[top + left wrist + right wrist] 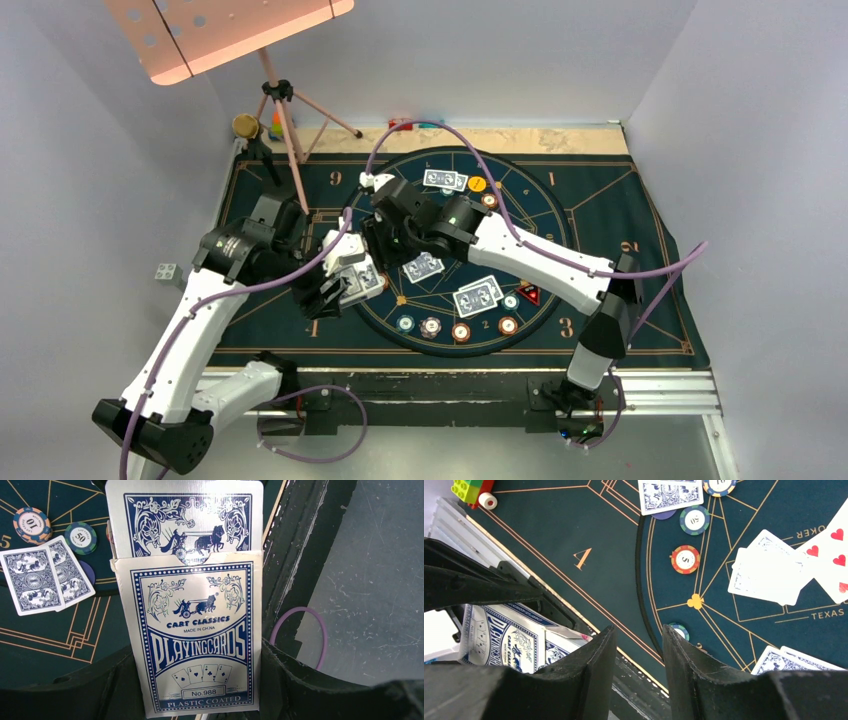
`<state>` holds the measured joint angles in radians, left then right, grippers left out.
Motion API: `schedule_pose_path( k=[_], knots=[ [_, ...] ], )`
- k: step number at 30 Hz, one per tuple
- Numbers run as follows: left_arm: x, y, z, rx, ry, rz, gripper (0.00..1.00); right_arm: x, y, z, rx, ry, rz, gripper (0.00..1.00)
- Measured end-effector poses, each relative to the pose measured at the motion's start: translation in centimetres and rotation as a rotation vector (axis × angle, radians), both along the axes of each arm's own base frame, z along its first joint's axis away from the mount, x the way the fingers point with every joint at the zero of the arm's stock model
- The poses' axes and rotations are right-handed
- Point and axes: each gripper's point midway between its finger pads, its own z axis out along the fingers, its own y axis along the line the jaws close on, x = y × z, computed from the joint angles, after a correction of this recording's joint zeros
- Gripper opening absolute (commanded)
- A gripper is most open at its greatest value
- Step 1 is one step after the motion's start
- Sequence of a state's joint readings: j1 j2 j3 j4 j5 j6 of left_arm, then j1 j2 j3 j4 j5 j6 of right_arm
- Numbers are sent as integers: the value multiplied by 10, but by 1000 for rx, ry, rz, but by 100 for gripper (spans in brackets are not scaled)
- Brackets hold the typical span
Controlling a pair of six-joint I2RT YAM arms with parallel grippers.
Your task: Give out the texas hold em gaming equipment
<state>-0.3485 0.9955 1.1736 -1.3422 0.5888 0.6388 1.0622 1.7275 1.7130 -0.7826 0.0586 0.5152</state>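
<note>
The left wrist view shows the left gripper (196, 657) clamping the card box (195, 605); the right gripper (639, 630) gapes empty.

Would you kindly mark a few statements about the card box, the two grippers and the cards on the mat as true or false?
1. The left gripper holds the playing card box. True.
2. The box is closed, with no cards showing. False: cards stick out of its open top.
3. The right gripper pinches a card. False: its jaws stand apart with nothing between them.
4. A card with red hearts lies face up on the mat. True.
</note>
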Motion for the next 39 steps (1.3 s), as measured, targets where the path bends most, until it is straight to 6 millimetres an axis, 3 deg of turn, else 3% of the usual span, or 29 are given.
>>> schedule_pose_path(
  k=[6,11,14,18,21,25,32,39],
  knots=[
    [1,0,1,0,-2,0,0,9,-18,1,-10,20,-51,47],
    [2,0,2,1,-4,3,8,20,-76,6,84,64,-129,52],
    [4,-1,7,-3,-12,14,6,15,-91,26,269,75,-103,56],
    [6,-2,16,-17,-35,19,4,-12,-65,59,496,98,86,57],
    [7,-4,20,-28,-42,19,3,-25,-38,71,613,145,233,58],
    [7,-4,21,-31,-40,18,2,-29,-18,63,684,228,324,59],
    [6,-4,21,-31,-39,17,2,-34,-5,48,694,301,378,62],
    [6,-5,21,-34,-40,17,4,-45,13,63,722,304,462,62]
  ],
)
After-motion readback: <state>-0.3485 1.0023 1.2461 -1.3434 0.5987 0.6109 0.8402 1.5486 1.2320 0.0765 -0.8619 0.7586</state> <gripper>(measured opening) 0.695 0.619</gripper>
